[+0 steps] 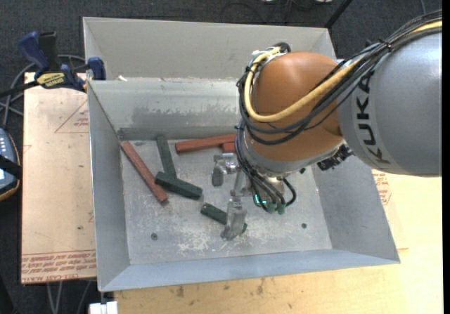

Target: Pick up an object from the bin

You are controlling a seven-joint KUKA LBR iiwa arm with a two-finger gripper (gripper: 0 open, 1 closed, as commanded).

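Note:
My gripper (pixel 228 200) is low over the middle of the bin floor and stands open. One metal fingertip (pixel 235 225) touches down near the front and the other (pixel 221 169) sits further back. A small dark green block (pixel 214 213) lies just left of the front fingertip, close to it but not between the fingers. A longer dark green block (pixel 179 187) lies to its left, with a thin dark green bar (pixel 165 157) leaning back from it. A red-brown stick (pixel 204 145) lies behind the gripper, partly hidden by the wrist.
Another red-brown stick (pixel 144 172) lies slanted along the left of the bin floor. The arm's orange cover and cables hang over the bin's right half and hide the floor beneath. Bare floor shows at the front left.

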